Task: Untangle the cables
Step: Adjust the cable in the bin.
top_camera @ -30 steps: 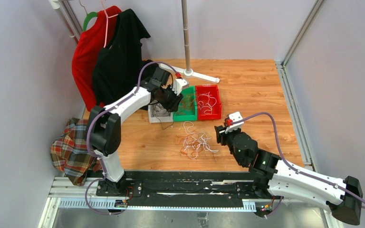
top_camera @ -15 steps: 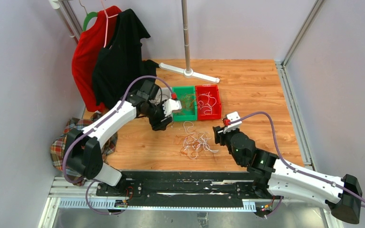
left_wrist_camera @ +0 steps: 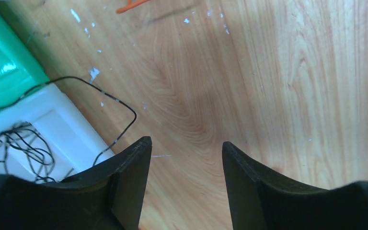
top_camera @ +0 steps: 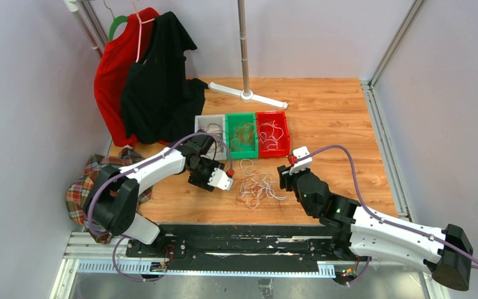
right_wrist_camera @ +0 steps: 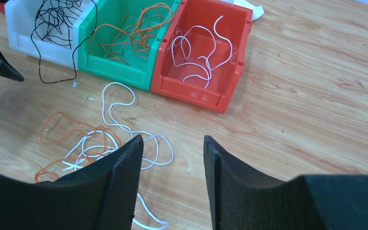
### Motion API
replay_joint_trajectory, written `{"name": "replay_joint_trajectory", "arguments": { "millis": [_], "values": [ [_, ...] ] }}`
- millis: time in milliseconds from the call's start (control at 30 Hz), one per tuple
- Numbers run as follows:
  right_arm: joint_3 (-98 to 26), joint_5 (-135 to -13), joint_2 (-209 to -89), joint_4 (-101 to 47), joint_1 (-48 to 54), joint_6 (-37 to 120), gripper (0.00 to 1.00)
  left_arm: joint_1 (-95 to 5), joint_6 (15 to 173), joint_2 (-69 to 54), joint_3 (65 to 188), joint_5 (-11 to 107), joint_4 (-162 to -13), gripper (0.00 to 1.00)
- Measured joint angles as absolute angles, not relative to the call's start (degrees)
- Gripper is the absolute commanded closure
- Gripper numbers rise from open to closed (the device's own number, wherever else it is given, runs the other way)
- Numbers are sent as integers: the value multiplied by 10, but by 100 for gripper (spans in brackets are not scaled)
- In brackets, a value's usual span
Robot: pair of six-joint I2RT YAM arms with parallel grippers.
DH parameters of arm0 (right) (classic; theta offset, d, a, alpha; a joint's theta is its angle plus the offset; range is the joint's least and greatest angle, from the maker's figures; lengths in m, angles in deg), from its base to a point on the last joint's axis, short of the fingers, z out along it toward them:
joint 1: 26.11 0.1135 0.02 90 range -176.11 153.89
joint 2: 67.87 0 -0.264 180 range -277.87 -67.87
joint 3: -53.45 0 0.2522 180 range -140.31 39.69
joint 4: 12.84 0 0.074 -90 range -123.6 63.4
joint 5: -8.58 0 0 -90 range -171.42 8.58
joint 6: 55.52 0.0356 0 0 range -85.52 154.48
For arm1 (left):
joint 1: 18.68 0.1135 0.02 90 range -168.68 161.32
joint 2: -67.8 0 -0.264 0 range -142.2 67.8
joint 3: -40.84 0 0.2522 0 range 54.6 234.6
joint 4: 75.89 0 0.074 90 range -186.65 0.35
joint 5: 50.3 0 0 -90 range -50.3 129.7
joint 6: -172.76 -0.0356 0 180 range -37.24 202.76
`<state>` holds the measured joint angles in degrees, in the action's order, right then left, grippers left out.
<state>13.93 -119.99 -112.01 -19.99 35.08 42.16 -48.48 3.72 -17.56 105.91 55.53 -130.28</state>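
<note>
Flanking the loose cables [top_camera: 256, 185] on the desk [top_camera: 336, 124]: left gripper [left_wrist_camera: 184, 143] just left of them, jaws wide, empty; right gripper [right_wrist_camera: 172, 139] just right, jaws wide, empty.

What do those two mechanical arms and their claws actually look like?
Both the left arm and right arm are white shells with chunky black joints, a thick purple cable looping along each. A small white block with a red spot sits by each wrist. The left pincer and right pincer each have two black tapering fingers; the right's inner faces look finely textured.
</note>
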Motion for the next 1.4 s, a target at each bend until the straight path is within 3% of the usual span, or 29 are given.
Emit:
{"name": "replay_joint_trajectory", "arguments": {
  "millis": [500, 933, 1100, 1400],
  "values": [
    [139, -1200, -1112, -208, 351, 428, 56, -543, -109, -182, 1045, 464, -1238, 48],
    [133, -1204, -1100, -218, 351, 433, 61, -543, -109, -236, 1042, 424, -1139, 99],
    [133, -1205, -1095, -218, 350, 435, 69, -536, -97, -211, 1046, 436, -1150, 99],
    [133, -1208, -1082, -222, 349, 437, 72, -459, -31, -180, 1140, 512, -1213, 99]
  ]
}}
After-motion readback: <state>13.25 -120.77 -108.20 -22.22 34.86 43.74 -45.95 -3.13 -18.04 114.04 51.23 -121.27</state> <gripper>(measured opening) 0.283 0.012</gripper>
